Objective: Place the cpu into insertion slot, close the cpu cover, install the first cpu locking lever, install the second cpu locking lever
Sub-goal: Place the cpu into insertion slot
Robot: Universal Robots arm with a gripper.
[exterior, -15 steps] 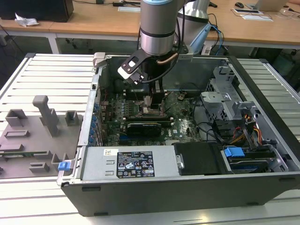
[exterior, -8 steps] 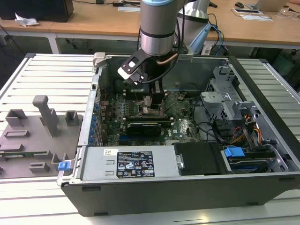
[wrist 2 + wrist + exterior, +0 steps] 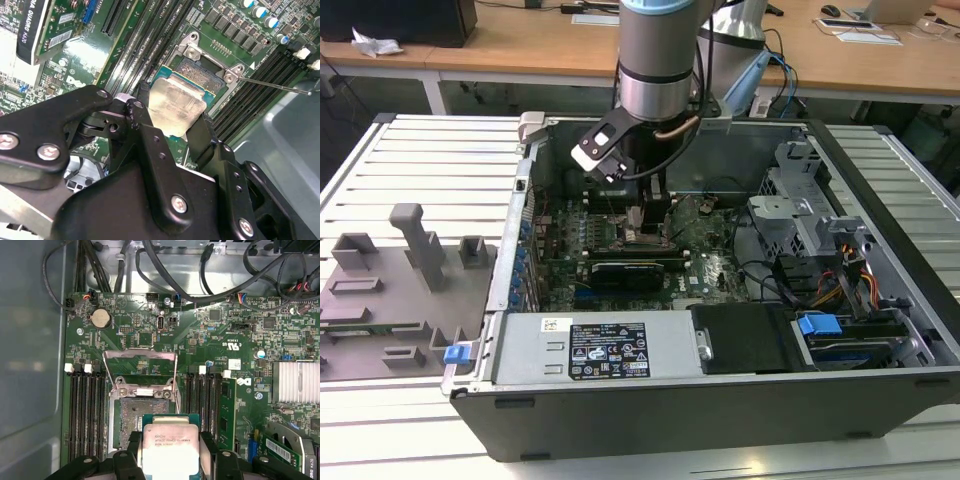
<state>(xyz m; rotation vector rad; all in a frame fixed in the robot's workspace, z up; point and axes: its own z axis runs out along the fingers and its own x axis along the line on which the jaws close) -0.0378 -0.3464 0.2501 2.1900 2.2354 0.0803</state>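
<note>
Directly over the insertion slot (image 3: 131, 415), the fingers (image 3: 143, 125) are clamped on opposite edges of the cpu (image 3: 175, 107), metal face up and not yet seated. Part of the slot's dark contact field shows beyond the chip. At the slot's edge farthest from the fingers, the cpu cover (image 3: 140, 356) stands hinged open. Memory slots (image 3: 85, 410) flank the slot on the motherboard (image 3: 150, 330), inside the open computer case (image 3: 720, 400) on the tabletop (image 3: 420, 160).

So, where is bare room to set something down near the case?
Free: the ribbed table between the grey fixture and the desks. Crowded: inside the case, where the end effector holds the cpu by the insertion slot, memory slots flanking.
</note>
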